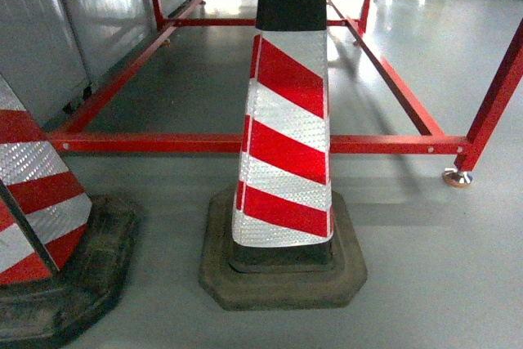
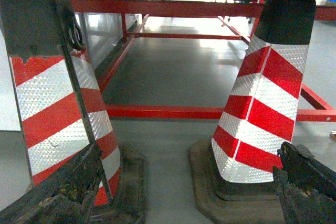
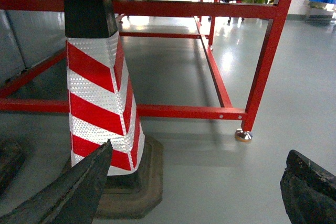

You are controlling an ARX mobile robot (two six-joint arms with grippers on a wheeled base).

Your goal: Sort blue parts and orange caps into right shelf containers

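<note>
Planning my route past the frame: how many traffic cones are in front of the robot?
2. One cone stands centre in the head view, before the red frame. The other cone is at the left edge, partly cropped. More could be out of view.

You see two traffic cones [image 1: 286, 128] [image 1: 37, 194], both striped red and white. Behind them stands one red metal frame [image 1: 245, 143].

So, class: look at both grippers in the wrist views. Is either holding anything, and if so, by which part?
Nothing is held. The left gripper and the right gripper both stand open, with floor, striped cones and the red frame beyond them.
</note>
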